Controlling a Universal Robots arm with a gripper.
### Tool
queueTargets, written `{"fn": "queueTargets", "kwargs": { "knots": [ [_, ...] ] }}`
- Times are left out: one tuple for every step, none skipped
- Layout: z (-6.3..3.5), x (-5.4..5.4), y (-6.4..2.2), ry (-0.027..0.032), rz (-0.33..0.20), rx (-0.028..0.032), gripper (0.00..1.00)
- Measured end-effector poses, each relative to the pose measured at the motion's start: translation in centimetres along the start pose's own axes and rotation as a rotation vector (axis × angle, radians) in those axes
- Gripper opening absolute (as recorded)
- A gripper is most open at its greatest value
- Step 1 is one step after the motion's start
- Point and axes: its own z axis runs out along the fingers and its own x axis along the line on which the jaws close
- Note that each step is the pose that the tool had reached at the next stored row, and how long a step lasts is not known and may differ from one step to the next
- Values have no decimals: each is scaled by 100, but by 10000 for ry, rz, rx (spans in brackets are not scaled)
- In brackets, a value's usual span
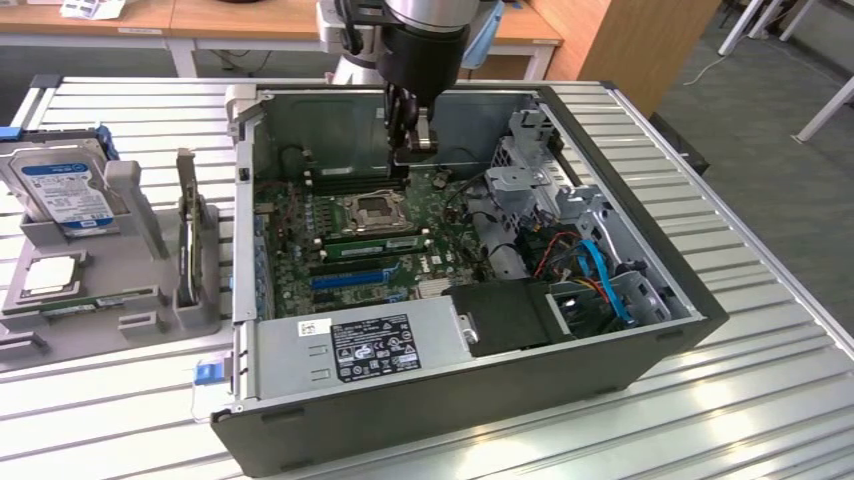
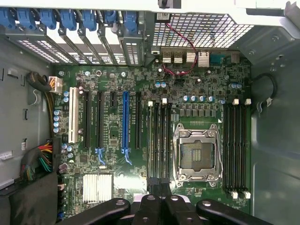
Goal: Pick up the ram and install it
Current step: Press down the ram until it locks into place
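Closed tight, my pincer (image 2: 161, 186) hangs just above the motherboard (image 2: 140, 154), over the black slots (image 2: 159, 140) beside the CPU socket (image 2: 197, 154). One ram (image 1: 378, 249) stick lies seated in a slot just beside that socket, inside the open computer case (image 1: 641, 250).

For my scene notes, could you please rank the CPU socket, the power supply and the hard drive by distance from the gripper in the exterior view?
From the gripper:
1. CPU socket, just below it on the motherboard.
2. Power supply, at the case's near end.
3. Hard drive, outside the case, exterior view's left.
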Motion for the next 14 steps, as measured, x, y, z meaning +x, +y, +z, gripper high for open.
{"fn": "queueTargets", "kwargs": {
  "knots": [
    [0, 0, 0, 0, 0, 0, 10],
    [0, 0, 0, 0, 0, 0, 10],
    [0, 0, 0, 0, 0, 0, 10],
    [0, 0, 0, 0, 2, 0, 10],
    [0, 0, 0, 0, 16, 0, 10],
    [0, 0, 0, -3, 59, 2, 10],
    [1, 0, 0, -6, 134, 4, 10],
    [1, 0, -1, -11, 245, 8, 10],
    [0, 0, -1, -15, 386, 11, 10],
    [0, 0, -1, -20, 538, 15, 10],
    [0, 0, -1, -27, 702, 20, 10],
    [0, 0, 0, -33, 868, 25, 10],
    [0, 0, 0, -39, 1032, 30, 10],
    [0, 0, 0, -45, 1195, 34, 10]
  ]
}}
